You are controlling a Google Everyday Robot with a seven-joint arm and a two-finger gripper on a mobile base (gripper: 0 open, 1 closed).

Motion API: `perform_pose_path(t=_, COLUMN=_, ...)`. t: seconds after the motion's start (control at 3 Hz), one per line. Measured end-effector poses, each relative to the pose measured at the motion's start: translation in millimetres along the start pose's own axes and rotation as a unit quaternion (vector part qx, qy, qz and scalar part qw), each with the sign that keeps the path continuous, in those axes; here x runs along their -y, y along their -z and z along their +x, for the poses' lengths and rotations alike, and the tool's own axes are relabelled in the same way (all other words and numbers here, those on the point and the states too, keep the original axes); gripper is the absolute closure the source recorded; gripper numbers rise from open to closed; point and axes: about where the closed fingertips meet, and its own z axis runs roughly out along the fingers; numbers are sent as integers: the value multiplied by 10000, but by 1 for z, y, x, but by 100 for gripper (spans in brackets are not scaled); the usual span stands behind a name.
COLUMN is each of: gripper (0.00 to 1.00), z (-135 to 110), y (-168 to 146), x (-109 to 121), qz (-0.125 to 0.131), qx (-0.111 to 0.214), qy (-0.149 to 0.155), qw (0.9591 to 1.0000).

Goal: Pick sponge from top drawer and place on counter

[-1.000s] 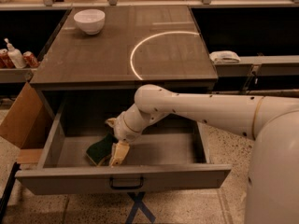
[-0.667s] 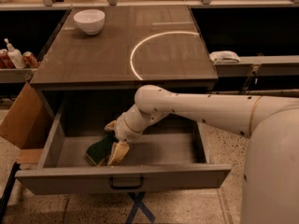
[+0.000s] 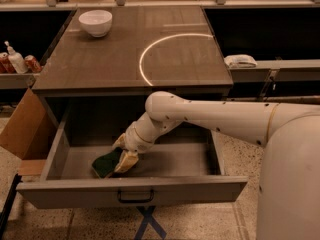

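Note:
The top drawer (image 3: 132, 190) is pulled out below the counter (image 3: 105, 59), its flat front and dark bar handle facing me. The sponge (image 3: 104, 165), dark green on top, lies on the drawer floor at the front left. My gripper (image 3: 123, 153) reaches down into the drawer and is right at the sponge's right end, touching or overlapping it. The white arm comes in from the right and crosses over the drawer. The counter carries a thin pale arc.
A white bowl (image 3: 95, 22) stands at the counter's far left corner. A cardboard box (image 3: 22, 129) leans left of the drawer. Bottles and cans (image 3: 17, 61) sit on the left shelf, and a folded white cloth (image 3: 241, 61) on the right shelf.

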Motion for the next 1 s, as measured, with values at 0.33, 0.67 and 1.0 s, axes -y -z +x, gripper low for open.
perform_pose_path(t=0.33, gripper=96, z=-24, y=55, x=-1, qz=220, qx=288, qy=252, qw=9990)
perform_pose_path(t=0.67, gripper=100, z=-32, y=104, x=-6, qz=378, qx=519, qy=354, qw=9973)
perform_pose_path(t=1.0, gripper=100, z=-44, y=177, x=-15, qz=733, qx=717, qy=521, qw=9934)
